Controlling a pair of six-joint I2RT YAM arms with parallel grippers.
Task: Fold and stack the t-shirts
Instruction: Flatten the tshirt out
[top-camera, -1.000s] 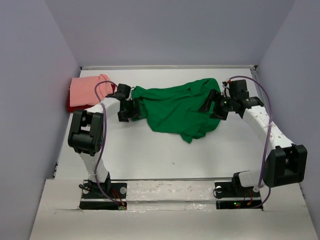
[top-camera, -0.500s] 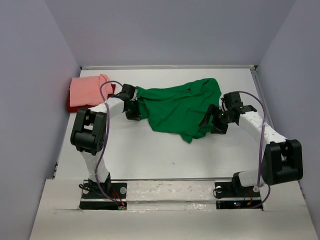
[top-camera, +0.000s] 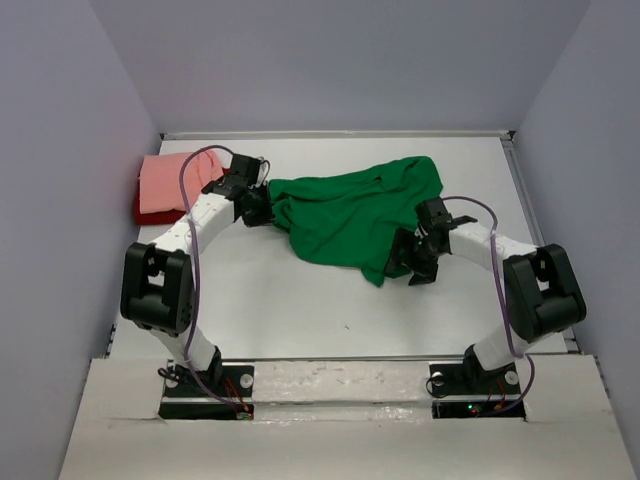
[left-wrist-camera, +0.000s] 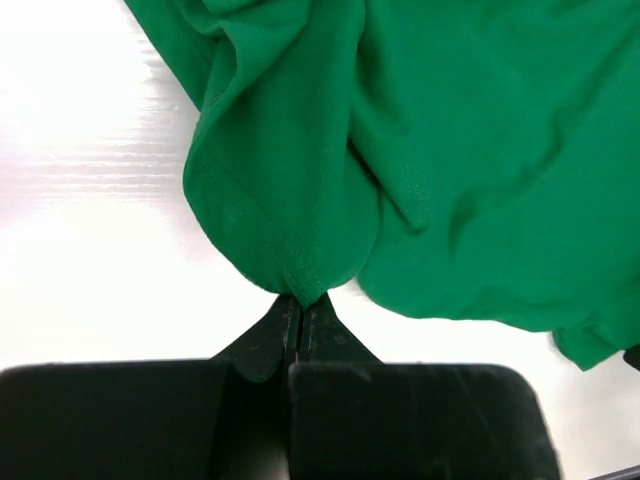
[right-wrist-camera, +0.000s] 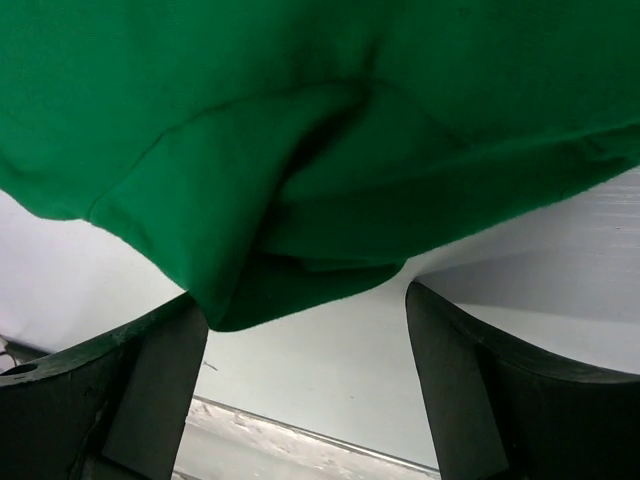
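Note:
A bright green t-shirt (top-camera: 350, 218) lies crumpled across the middle of the table. My left gripper (top-camera: 262, 208) is shut on a hemmed corner of the green t-shirt (left-wrist-camera: 300, 285) at the shirt's left edge. My right gripper (top-camera: 408, 262) stands open at the shirt's lower right edge, and a fold of the green t-shirt (right-wrist-camera: 290, 280) hangs between its fingers (right-wrist-camera: 150, 390) without being pinched. A salmon pink t-shirt (top-camera: 172, 180) lies folded at the back left on top of a dark red t-shirt (top-camera: 143, 211), of which only an edge shows.
Grey walls close the table (top-camera: 300, 310) in on the left, back and right. The arm bases sit on a rail (top-camera: 340, 385) at the near edge.
My left gripper has shut on the green shirt's left corner and risen. My right arm moved down from the shirt's right side to its lower right edge.

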